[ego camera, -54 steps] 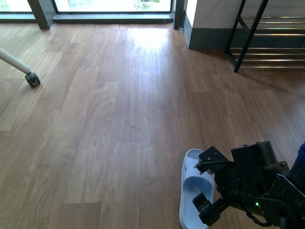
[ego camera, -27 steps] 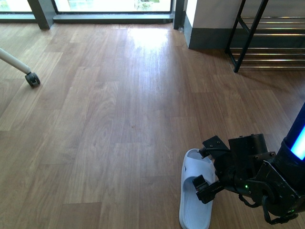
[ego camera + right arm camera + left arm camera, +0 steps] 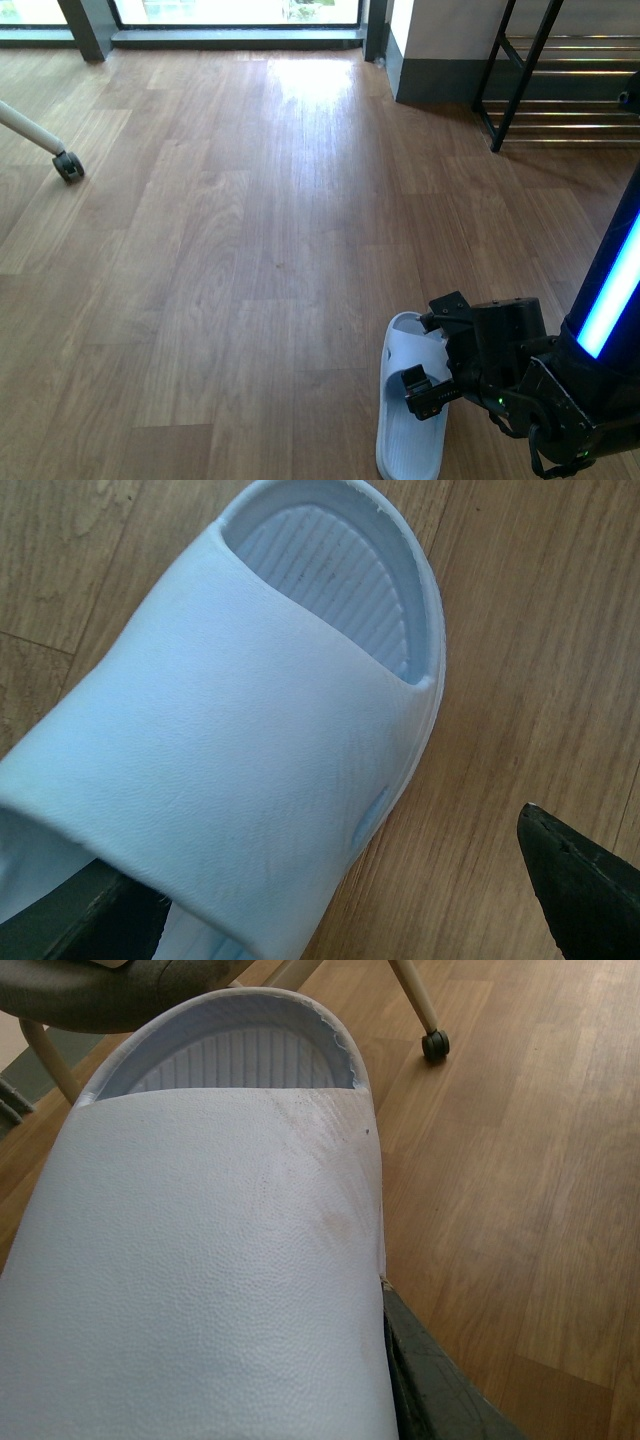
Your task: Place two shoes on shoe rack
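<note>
Change: since a second ago the right claw (image 3: 432, 345) has sunk lower and closer around the pale blue moulded rubber slide sandal (image 3: 403, 435), and a glowing blue strip (image 3: 610, 295) on its arm has come into view.
Right claw grip: jaws wide apart, one finger (image 3: 85, 920) tucked under the wide strap, the other finger (image 3: 580, 880) clear of the sandal's side; nothing clamped.
Sandal: flat on the brown wooden plank floor (image 3: 250, 250), toe pointing away from the robot.
Rack: the black-framed shoe rack with silver rods (image 3: 565, 103) stands far right by the wall, well apart from the sandal.
Left claw (image 3: 435, 1390): one dark finger lies against a second pale blue sandal (image 3: 200, 1260), seemingly gripping it; I cannot tell for sure.
Beyond: a black caster wheel (image 3: 434, 1045) rests on the floor.
</note>
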{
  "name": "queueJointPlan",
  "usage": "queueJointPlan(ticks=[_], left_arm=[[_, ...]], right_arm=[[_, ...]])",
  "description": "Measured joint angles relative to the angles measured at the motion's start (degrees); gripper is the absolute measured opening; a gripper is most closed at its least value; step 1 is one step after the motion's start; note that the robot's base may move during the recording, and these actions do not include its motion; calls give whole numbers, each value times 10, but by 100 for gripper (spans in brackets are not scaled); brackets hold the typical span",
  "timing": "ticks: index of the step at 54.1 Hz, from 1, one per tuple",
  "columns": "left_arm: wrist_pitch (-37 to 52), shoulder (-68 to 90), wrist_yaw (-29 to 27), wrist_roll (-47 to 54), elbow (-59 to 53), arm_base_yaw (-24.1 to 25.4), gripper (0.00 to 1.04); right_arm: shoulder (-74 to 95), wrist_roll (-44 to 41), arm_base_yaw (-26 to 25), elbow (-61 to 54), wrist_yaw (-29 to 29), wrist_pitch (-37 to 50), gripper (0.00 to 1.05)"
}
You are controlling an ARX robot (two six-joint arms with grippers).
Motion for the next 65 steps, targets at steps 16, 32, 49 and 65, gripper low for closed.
queueJointPlan(ticks=[16,32,49,65], left_arm=[[0,0,0,0,0,0,2],[0,0,0,0,0,0,2],[0,0,0,0,0,0,2],[0,0,0,0,0,0,2]], right_arm=[[28,2,-12,12,15,59,54],[41,-1,-31,12,13,92,16],[35,-60,-56,-6,-7,133,2],[-137,-167,-96,-142,-45,139,2]])
